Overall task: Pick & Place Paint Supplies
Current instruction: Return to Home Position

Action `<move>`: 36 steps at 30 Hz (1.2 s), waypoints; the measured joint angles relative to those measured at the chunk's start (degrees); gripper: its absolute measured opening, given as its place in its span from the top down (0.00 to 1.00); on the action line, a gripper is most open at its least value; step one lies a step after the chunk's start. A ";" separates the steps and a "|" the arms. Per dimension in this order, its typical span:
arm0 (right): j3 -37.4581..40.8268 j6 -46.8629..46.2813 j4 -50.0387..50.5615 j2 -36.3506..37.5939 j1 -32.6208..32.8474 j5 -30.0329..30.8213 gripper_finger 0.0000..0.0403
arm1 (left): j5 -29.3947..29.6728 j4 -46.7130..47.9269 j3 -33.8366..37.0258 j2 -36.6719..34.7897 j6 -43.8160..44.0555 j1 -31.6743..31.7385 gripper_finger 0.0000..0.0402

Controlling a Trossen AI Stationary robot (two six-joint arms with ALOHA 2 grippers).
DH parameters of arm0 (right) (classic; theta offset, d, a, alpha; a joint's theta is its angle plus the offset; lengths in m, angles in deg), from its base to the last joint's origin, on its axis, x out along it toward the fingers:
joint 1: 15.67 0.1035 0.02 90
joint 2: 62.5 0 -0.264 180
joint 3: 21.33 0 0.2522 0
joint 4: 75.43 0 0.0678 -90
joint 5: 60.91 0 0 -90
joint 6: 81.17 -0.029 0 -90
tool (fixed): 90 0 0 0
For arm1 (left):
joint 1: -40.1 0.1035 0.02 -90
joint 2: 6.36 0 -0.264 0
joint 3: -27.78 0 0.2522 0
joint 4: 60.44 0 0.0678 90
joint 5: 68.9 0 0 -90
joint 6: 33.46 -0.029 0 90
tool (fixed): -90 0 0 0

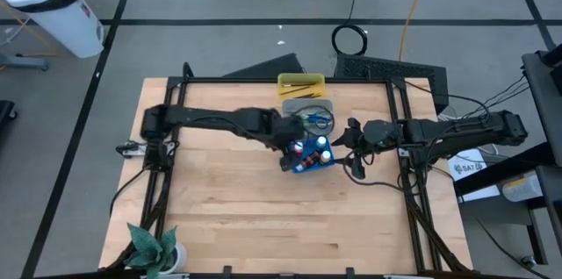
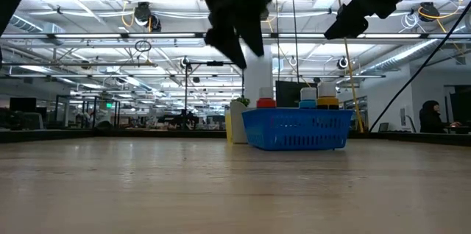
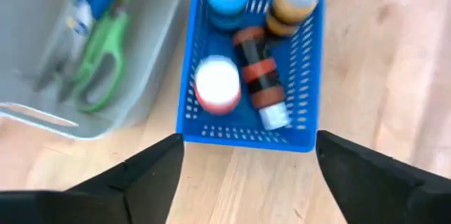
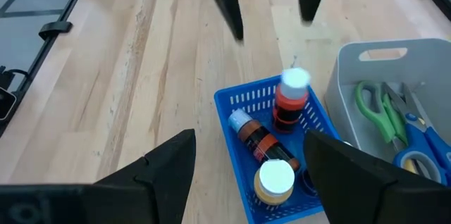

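Left gripper and right gripper hang spread and empty, flanking from above the blue perforated plastic basket at table centre, which holds four small white-capped paint bottles; advise rising first, then retracting toward 9 and 3 o'clock; the grey plastic tray of green-handled scissors, just beside the basket at 12 o'clock, risks a snag.

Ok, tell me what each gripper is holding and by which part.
Nothing is held. The left gripper and the right gripper both hover near the blue basket of paint bottles, jaws open and empty.
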 joint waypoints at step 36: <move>31.64 1.30 -24.02 39.14 -0.17 6.19 0.39 | 38.90 -32.62 70.53 -81.00 2.63 -30.03 0.06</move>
